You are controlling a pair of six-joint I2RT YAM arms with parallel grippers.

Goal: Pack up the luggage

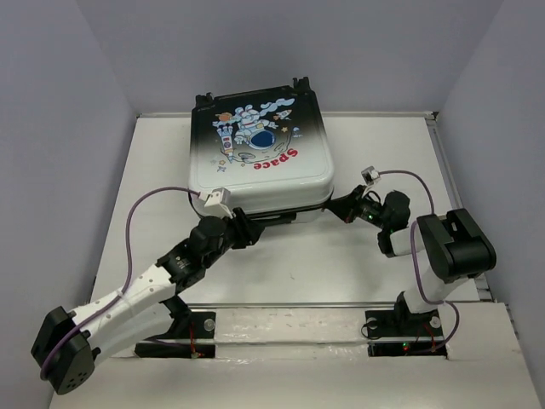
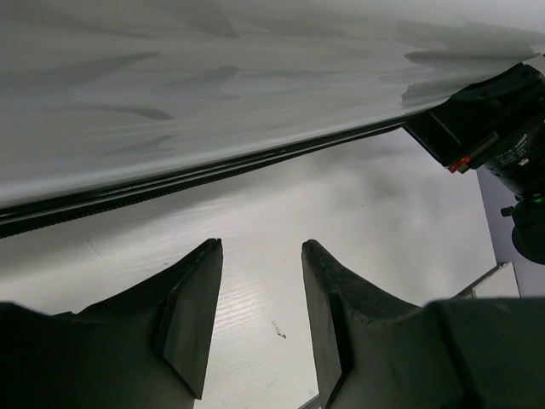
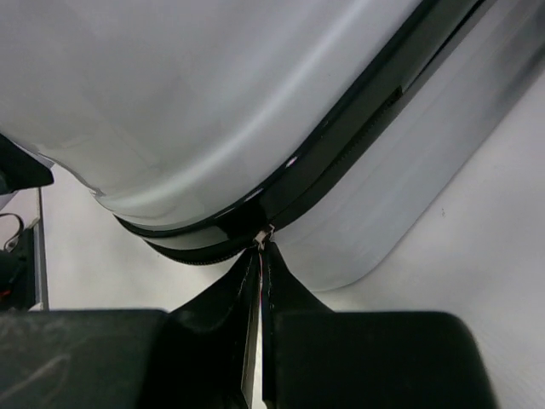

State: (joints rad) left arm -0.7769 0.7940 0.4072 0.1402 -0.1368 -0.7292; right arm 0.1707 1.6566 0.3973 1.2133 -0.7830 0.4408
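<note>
The luggage (image 1: 260, 145) lies flat on the white table (image 1: 383, 153), lid down, with the astronaut and "Space" print on top. My right gripper (image 1: 338, 204) is at its front right corner. In the right wrist view that gripper (image 3: 264, 249) is shut on the small metal zipper pull (image 3: 263, 238), which sits on the black zipper band (image 3: 358, 111) between the white shells. My left gripper (image 1: 247, 228) hovers at the suitcase's front edge. In the left wrist view it (image 2: 260, 249) is open with only bare table between its fingers, below the luggage (image 2: 213, 85) and its zipper seam (image 2: 213, 176).
Grey walls close in the table on three sides. A raised rim (image 1: 438, 145) runs along its right edge and a metal rail (image 1: 289, 305) along the near edge by the arm bases. The right arm's wrist (image 2: 494, 128) shows in the left wrist view.
</note>
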